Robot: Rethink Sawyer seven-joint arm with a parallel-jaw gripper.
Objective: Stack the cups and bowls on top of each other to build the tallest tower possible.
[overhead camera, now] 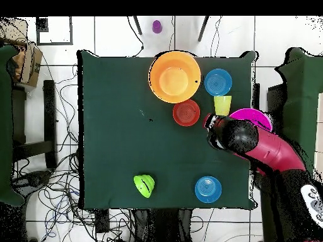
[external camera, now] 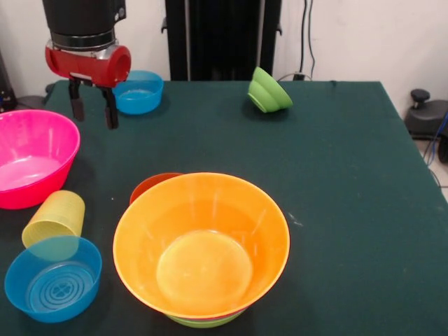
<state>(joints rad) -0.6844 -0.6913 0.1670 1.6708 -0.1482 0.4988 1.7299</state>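
Observation:
My gripper (external camera: pixel 93 109) is open and empty, hanging above the table between a big pink bowl (external camera: pixel 31 157) and a small blue bowl (external camera: pixel 138 91). From overhead the gripper (overhead camera: pixel 212 125) sits beside the pink bowl (overhead camera: pixel 252 115). The tower stands at the near side: a wide orange bowl (external camera: pixel 201 241) on top and a lime-green rim (external camera: pixel 204 322) below. A red-orange bowl (external camera: pixel 152 185) sits just behind it. The yellow cup (external camera: pixel 54 218) is tipped against a second blue bowl (external camera: pixel 54 278). A lime-green bowl (external camera: pixel 269 91) lies tilted at the far side.
The table's dark green top (external camera: pixel 350 210) has its right edge near a grey device on the floor (external camera: pixel 427 115). The black pedestal (external camera: pixel 222 38) stands behind the far edge. A small purple thing (overhead camera: pixel 156 26) lies off the table.

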